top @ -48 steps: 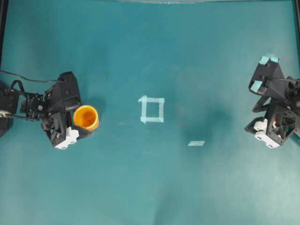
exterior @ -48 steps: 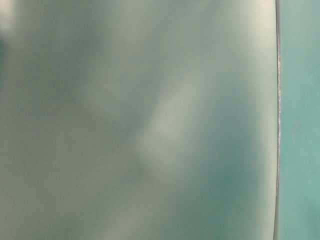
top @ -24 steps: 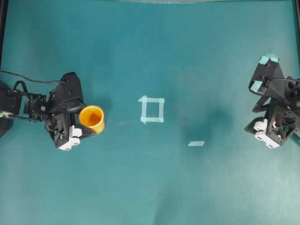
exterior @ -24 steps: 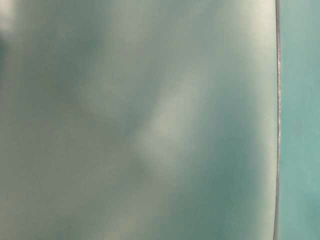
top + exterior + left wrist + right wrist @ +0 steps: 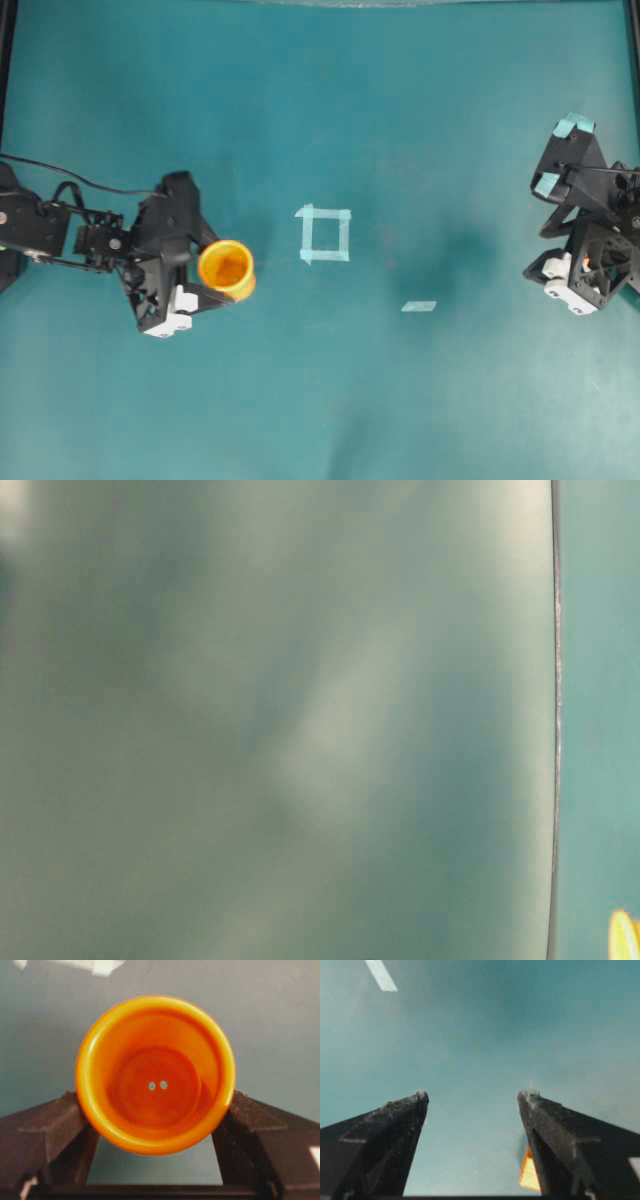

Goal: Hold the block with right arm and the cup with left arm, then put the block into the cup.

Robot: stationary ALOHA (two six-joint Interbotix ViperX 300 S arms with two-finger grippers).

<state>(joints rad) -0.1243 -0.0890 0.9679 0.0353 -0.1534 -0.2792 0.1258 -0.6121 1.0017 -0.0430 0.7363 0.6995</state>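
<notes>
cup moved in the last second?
Yes. In the overhead view the cup, clamped in the left gripper, has shifted right and slightly down, closing on the taped square, which hasn't moved.

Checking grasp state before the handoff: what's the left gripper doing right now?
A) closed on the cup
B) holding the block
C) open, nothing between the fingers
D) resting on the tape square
A: in the left wrist view both fingers press the sides of the cup; overhead, the left gripper holds it left of the tape square.

Overhead looks straight down on the worktop (image 5: 400, 400); table-level is blurred close-up; wrist cameras look past their tools' fingers.
</notes>
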